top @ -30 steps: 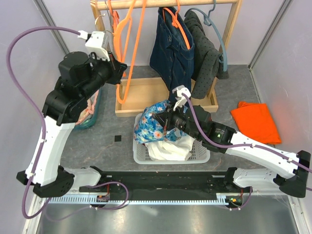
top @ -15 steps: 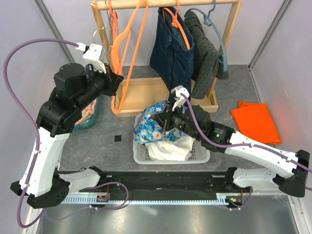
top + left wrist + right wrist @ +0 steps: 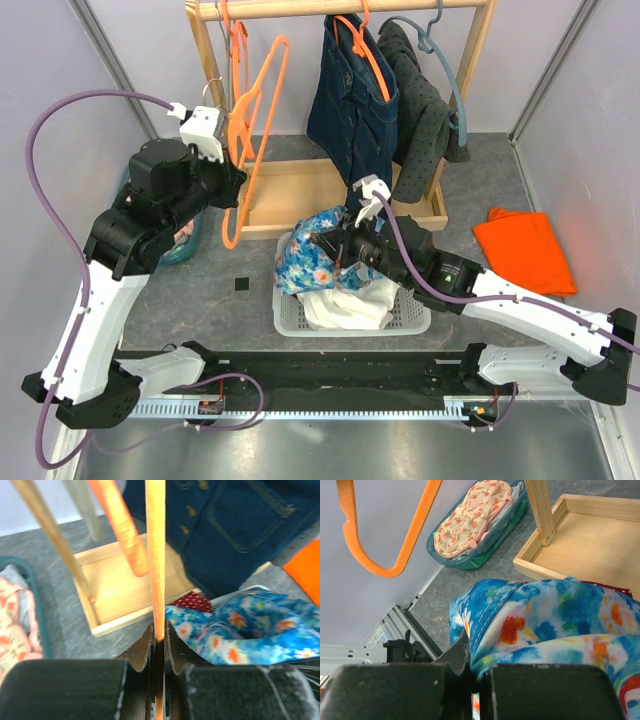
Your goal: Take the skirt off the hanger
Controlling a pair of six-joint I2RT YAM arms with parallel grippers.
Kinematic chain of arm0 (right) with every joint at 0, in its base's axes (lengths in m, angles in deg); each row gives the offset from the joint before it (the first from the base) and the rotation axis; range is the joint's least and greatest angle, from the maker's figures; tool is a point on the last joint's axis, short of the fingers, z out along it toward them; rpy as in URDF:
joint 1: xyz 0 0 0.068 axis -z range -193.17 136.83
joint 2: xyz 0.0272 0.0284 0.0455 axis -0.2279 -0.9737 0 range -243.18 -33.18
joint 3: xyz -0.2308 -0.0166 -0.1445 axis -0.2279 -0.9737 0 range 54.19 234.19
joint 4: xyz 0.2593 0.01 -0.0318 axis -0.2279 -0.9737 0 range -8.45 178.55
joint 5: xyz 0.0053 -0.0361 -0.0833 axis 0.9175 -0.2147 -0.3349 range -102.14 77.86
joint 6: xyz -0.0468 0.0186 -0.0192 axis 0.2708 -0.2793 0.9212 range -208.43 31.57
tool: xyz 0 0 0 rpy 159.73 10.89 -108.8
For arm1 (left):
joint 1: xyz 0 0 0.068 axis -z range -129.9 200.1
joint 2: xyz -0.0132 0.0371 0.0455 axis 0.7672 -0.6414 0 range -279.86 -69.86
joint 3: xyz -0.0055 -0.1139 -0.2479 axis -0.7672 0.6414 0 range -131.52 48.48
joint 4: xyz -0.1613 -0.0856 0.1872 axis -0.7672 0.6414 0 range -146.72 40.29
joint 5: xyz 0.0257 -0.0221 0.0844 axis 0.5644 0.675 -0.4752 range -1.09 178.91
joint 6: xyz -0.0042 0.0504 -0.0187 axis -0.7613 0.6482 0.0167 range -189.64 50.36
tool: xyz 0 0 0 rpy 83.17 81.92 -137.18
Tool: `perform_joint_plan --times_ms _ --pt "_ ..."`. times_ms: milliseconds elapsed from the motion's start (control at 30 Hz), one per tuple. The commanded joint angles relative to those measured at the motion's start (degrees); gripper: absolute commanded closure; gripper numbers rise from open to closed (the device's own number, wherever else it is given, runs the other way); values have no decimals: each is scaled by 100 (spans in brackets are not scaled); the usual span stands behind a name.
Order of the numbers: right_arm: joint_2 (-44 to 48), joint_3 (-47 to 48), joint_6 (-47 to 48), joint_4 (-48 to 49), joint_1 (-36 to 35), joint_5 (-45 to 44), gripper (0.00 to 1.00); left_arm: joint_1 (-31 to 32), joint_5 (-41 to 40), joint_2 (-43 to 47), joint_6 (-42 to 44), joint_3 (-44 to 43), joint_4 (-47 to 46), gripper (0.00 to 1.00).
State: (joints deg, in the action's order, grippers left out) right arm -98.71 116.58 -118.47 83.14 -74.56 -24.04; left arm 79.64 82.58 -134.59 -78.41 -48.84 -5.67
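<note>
Over the basket, your right gripper is clamped on a fold of the skirt. The skirt sits bunched on the white laundry there, well apart from the hanger. Near the left post of the rack, your left gripper is pinched tight on one bar of that bare orange hanger, which hangs tilted.

Blue floral skirt: soft printed cloth. Orange hanger: smooth plastic, slight gloss. Pale rack tray: bare matt wood.
</note>
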Motion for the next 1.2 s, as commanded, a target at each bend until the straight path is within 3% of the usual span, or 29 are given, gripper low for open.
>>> perform_joint_plan --times_ms 0,400,567,733,967,1167 --pt "234 168 -11 84 -14 -190 100 -185 -545 337 271 152 -78 98" --pt "331 230 -28 -48 -23 -330 100 -203 562 -22 -71 -323 116 98" --pt "445 230 51 -153 -5 -471 100 -369 483 284 -291 212 151 98" --pt "367 282 51 -153 13 -427 100 -590 1063 830 -598 985 204 98" --pt "419 282 7 -197 4 -453 100 -739 1072 822 -696 697 300 98" --pt "533 397 51 -355 13 -515 100 -765 442 646 -406 -23 283 98"
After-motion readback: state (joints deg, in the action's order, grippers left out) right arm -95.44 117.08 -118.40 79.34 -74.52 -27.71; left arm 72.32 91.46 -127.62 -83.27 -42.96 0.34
